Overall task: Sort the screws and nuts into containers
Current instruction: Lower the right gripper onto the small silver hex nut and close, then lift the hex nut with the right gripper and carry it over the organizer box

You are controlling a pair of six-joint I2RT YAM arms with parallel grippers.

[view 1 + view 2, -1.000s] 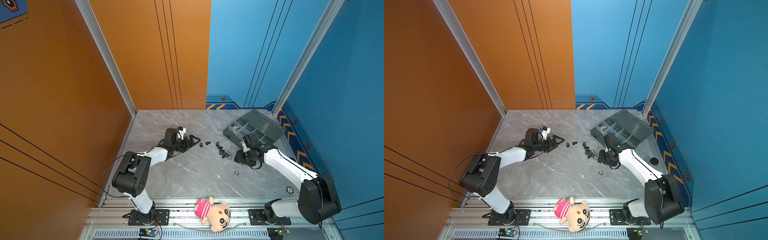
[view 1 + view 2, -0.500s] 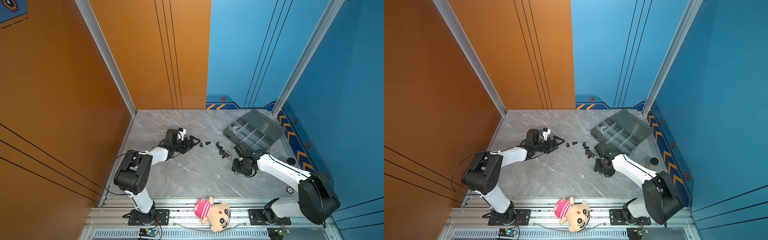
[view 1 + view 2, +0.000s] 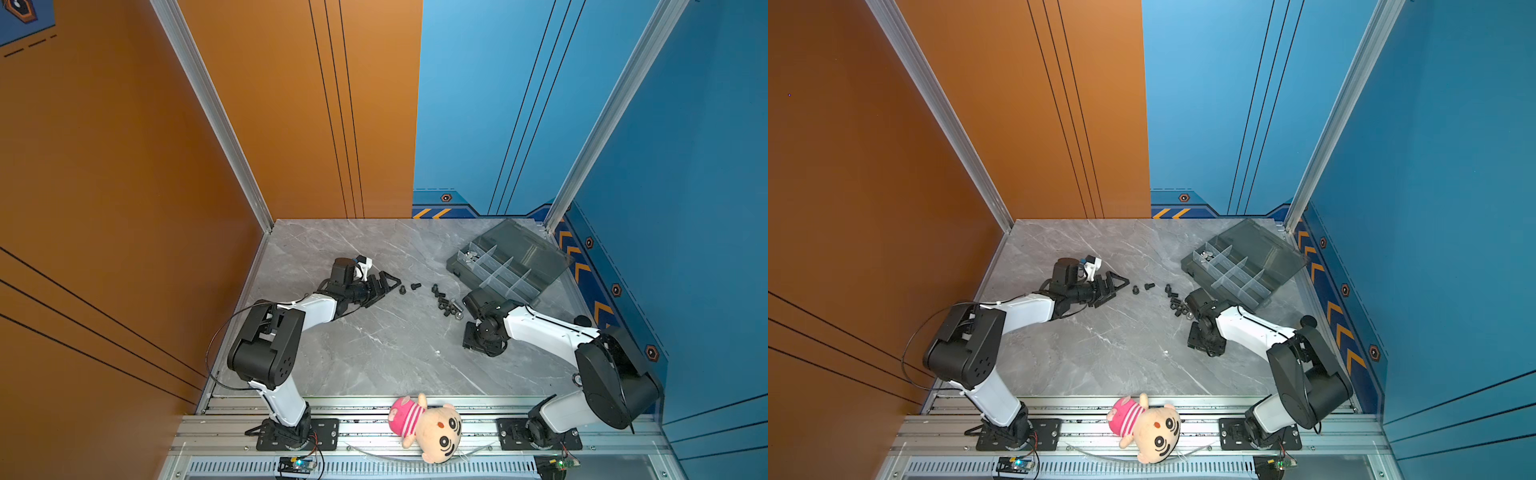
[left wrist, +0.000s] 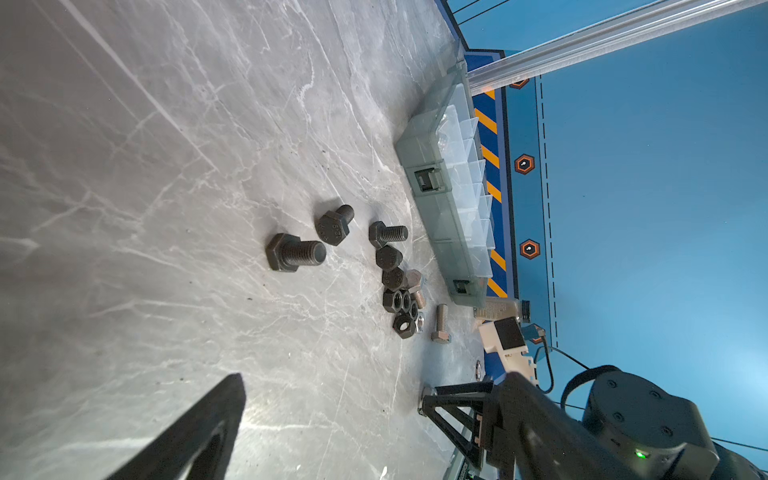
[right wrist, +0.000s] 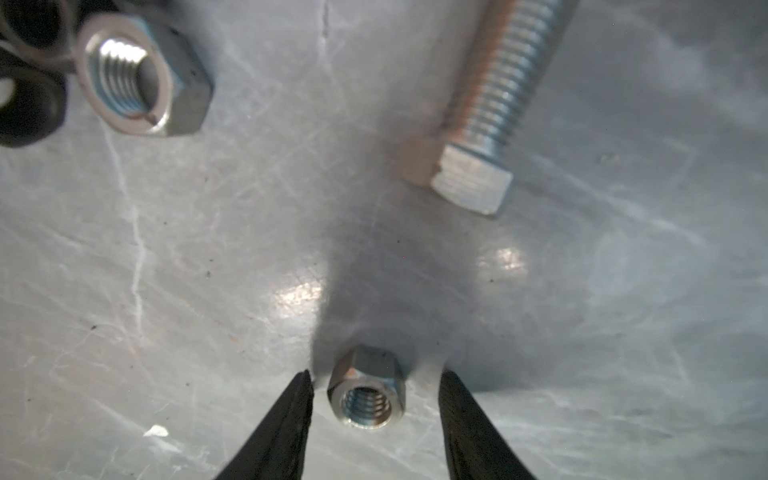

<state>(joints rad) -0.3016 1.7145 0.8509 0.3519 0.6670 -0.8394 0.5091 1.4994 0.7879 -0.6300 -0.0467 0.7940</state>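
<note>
- Progress looks slight: in both top views only the end compartment [image 3: 471,255] of the organizer box [image 3: 459,269] holds a few silver pieces, and the other compartments look empty.
- Nearly all the screws [image 3: 440,297] and nuts [image 4: 399,305] lie loose on the counter [image 3: 374,353], just beside the box.
- Only the right wrist view shows the step in hand. The right gripper [image 5: 376,374] is low on the counter, its jaws narrowly apart around a small silver nut [image 5: 365,392] and not yet closed on it. A silver bolt [image 5: 486,112] lies near.
- Top views hide that nut under the arm, but they alone show the compartments from above.
- In a top view the left gripper [image 3: 384,286] lies spread and empty near the outermost black screw.
- Only the left wrist view separates hex-headed screws from black nuts.
</note>
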